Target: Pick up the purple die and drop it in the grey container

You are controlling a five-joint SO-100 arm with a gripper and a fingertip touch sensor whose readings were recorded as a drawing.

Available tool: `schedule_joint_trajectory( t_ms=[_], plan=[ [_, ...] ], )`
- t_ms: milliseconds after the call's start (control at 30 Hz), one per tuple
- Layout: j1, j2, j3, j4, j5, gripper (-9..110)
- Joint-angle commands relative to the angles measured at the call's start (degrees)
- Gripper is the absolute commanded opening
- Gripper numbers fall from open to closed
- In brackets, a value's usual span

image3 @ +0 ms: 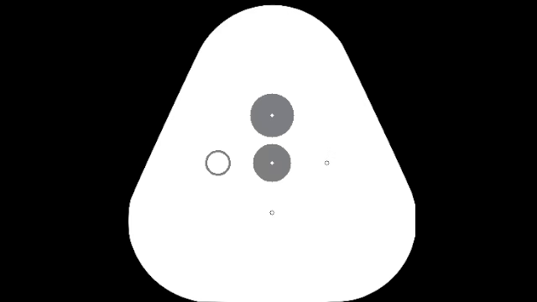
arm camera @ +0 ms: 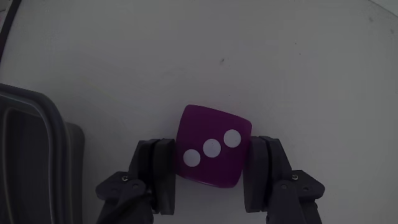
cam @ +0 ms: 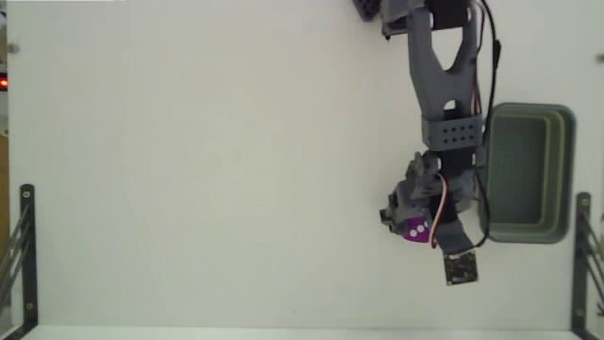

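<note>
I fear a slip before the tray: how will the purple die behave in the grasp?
The purple die looks rigid, so it probably won't deform between the tool fingers. Its flat sides suit the pads, though the glossy surface and rounded corners might let it twist. Being small, it is likely light.

In the fixed view the arm (cam: 442,66) reaches down the picture from its base at the top edge, its grey links bending at a perforated joint block, with red and black cables running along it. The hand (cam: 416,229) sits at the lower end of the arm. In the wrist view the hand (arm camera: 211,165) enters from the bottom edge, its 2 dark fingers (arm camera: 155,174) pressed against opposite sides of the purple die (arm camera: 211,134).
</note>
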Motion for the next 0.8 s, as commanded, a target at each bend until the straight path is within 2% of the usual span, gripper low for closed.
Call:
schedule_joint_trajectory(
  t_ms=[0, 767],
  plan=[
    [-0.1, 2.1, 0.0, -0.6, 0.2, 60],
    [-0.1, 3.0, -4.8, 5.0, 0.2, 60]
  ],
)
